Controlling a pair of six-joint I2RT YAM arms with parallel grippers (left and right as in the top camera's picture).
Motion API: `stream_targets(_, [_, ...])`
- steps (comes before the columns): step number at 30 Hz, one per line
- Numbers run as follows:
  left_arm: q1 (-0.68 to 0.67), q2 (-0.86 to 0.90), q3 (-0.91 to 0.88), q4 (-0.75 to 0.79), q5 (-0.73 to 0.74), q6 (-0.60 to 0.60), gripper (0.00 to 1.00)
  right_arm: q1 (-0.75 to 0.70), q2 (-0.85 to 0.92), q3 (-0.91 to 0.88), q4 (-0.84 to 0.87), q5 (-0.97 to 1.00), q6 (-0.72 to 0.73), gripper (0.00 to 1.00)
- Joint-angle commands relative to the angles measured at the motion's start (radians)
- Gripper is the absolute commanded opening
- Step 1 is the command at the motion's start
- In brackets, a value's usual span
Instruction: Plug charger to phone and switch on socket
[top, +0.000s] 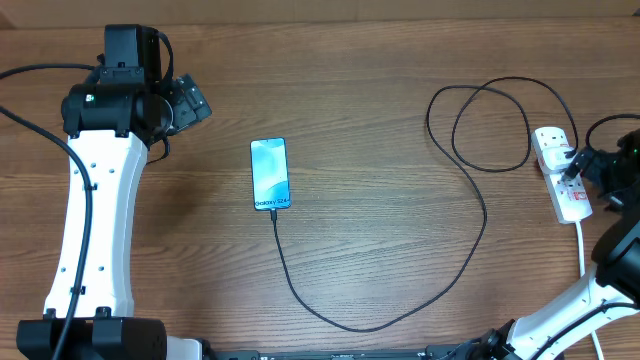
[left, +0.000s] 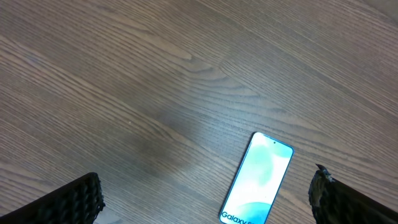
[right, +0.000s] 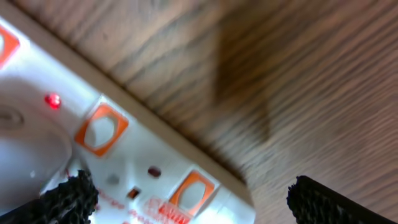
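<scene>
- The long thin black charger cable (top: 360, 329) is seen running from the text end of the slim, blue-screened smartphone (top: 269, 174) across the wooden table (top: 400, 60) to the white elongated power strip (top: 562, 190). Its tip appears seated in the phone, so the plugging step is judged done.
- A small red light (right: 53, 99) is shown lit on the strip, so the socket is judged to be probably switched on. Which switch it belongs to cannot be told.
- Little, if anything, is judged left.
- The right gripper (right: 189, 199) is held wide with nothing between its fingers, close over the strip's orange-framed switches (right: 101, 129).
- The left gripper (left: 205, 202) is likewise spread wide and empty. The phone lies flat below it, nearer one finger, untouched.
</scene>
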Motion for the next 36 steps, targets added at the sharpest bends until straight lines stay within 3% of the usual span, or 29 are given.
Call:
stream_targets(1, [0.0,-0.013,0.004,0.003,-0.017,0.008,0.99,0.003,0.005,0.016,0.04,0.019,-0.002,1.0])
stream_targets(10, [0.0,-0.013,0.004,0.003,-0.017,0.008,1.0,0.003,0.005,0.016,0.135,0.019,-0.002,1.0])
stream_targets(36, [0.0,-0.013,0.004,0.003,-0.017,0.008,1.0,0.003,0.005,0.016,0.135,0.019,-0.002,1.0])
